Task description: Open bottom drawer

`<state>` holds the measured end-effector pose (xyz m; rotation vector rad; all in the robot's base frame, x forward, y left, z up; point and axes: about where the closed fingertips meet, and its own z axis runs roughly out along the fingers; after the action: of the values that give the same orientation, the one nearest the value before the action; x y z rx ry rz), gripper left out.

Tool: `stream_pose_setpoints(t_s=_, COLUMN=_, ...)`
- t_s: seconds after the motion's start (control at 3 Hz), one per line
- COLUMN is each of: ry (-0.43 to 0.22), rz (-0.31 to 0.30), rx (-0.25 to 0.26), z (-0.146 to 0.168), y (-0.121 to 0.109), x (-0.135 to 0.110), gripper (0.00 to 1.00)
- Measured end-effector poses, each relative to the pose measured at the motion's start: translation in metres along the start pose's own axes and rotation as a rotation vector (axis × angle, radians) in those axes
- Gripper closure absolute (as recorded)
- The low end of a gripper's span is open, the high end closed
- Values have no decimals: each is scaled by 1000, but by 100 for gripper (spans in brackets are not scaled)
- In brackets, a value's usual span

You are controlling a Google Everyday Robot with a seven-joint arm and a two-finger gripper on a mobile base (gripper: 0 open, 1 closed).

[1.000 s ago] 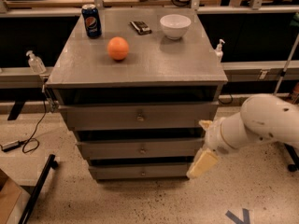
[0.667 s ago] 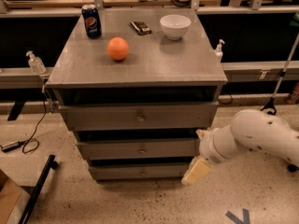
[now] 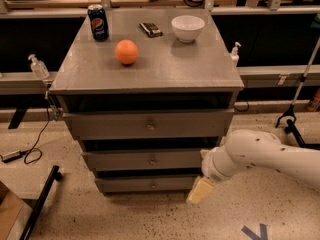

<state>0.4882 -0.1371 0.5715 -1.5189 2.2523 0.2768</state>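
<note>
A grey chest with three drawers stands in the middle of the frame. The bottom drawer (image 3: 145,184) is the lowest and smallest one, in the lower middle of the frame, close to the speckled floor. It has a tiny round knob (image 3: 152,186) in the middle of its front. Above it sit the middle drawer (image 3: 145,160) and the big top drawer (image 3: 150,125).

The robot's white arm (image 3: 265,154) comes in from the lower right. Its end effector (image 3: 200,190) is a pale yellow tip that points down at the floor, just beside the right end of the bottom drawer – well to the right of the knob. The end effector is wide open, but I cannot tell if it touches the drawer.

On the tabletop (image 3: 175,69) there are four things – a blue soda can (image 3: 98,22) at the upper left, an orange (image 3: 126,51) near it, a small dark thing (image 3: 150,29) and a white bowl (image 3: 188,28).
</note>
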Motion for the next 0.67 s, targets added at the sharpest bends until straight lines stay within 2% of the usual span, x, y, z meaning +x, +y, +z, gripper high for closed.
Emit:
stream_pose_setpoints(t_s=0.33, ry=31, rz=20, rx=-48, z=43, y=-2, x=12, gripper=0)
stream_pose_setpoints(t_s=0.67, ry=23, rz=82, rx=-92, z=78, y=-11, x=18, gripper=0)
